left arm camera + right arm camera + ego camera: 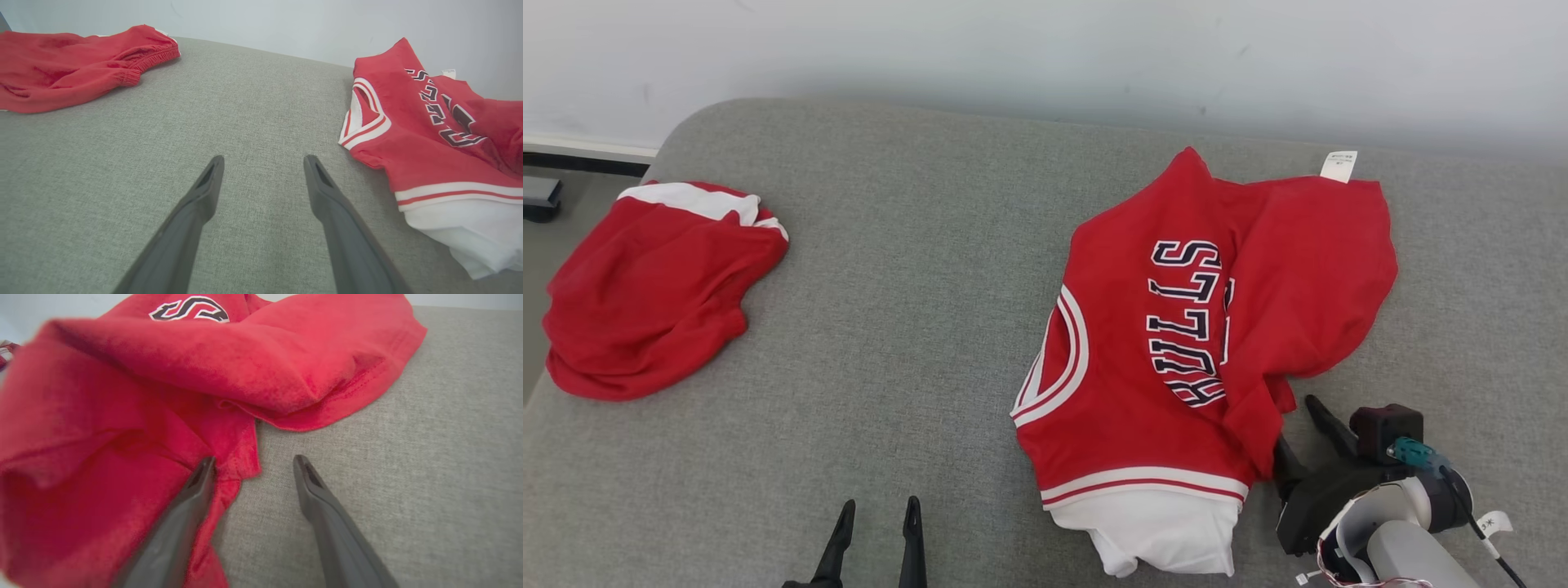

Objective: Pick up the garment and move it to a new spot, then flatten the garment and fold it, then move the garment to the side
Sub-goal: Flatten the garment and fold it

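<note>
The garment [1119, 408] is a red jersey with white trim and dark letters, lying crumpled and partly folded over itself right of centre on the grey padded surface [915, 327]. A white layer sticks out at its near end. My right gripper [1294, 425] stands open at the garment's near right corner. In the right wrist view, one of my right gripper's [253, 458] fingers lies over the garment's [122, 416] red hem and the other over bare grey cloth. My left gripper [880, 502] is open over the bare surface, left of the garment [421, 159]. Nothing lies between the left gripper's [264, 157] fingers.
A second red garment [645, 286] with a white band lies bunched at the far left edge, also seen as the red heap [61, 69] in the left wrist view. A pale wall [1045, 57] runs behind the surface. Floor with a dark object [539, 200] lies beyond the left edge.
</note>
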Controlling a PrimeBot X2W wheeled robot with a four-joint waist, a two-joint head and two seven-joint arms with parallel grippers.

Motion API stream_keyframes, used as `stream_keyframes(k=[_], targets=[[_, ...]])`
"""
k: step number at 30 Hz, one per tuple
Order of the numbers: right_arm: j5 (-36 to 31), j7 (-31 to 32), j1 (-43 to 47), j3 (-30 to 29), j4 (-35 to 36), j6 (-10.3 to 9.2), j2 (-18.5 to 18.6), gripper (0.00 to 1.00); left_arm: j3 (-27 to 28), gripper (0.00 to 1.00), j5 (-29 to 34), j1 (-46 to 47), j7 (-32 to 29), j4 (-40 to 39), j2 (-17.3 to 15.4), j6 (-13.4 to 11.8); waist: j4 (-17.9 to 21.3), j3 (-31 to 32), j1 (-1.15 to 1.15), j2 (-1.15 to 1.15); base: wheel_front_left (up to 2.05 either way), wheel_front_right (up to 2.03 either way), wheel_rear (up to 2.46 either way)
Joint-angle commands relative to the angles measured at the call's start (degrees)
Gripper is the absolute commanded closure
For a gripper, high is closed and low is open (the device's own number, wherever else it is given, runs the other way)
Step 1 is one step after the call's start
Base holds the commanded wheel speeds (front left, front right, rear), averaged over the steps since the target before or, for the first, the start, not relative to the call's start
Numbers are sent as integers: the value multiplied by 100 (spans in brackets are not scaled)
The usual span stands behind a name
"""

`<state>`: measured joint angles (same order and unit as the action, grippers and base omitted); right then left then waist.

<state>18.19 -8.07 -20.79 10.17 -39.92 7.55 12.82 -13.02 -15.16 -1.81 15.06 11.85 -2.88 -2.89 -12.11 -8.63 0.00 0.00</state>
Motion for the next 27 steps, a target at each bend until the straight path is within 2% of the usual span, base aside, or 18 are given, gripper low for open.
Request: stream_keyframes(k=[1,2,4,9,14,18,27], targets=[[-7,-6,-69,99,-153,-13,-35,14,-7,0,-11,39,18,-1,0,-11,-33,-1,0,0,0,0,0],[-13,-11,-100,158,-269,-13,-40,36,-3,0,-18,31,17,-3,0,-17,-34,2,0,0,0,0,0],[16,-103,-207,272,-552,-13,-71,100,4,0,-33,5,17,3,0,-33,-21,18,0,0,0,0,0],[41,-407,-383,316,-824,-14,13,100,34,0,-26,-31,18,-8,0,-52,46,83,0,0,0,0,0],[97,-632,-234,182,-684,-13,157,100,67,0,-16,-145,17,-18,0,-43,243,200,0,0,0,0,0],[168,-679,-32,-30,-410,-13,271,100,86,0,-32,-162,17,-28,-1,-46,404,256,0,0,0,0,0],[231,-637,1018,-675,755,-13,501,100,106,0,-1,-141,18,-15,-1,-23,791,311,0,0,0,0,0]])
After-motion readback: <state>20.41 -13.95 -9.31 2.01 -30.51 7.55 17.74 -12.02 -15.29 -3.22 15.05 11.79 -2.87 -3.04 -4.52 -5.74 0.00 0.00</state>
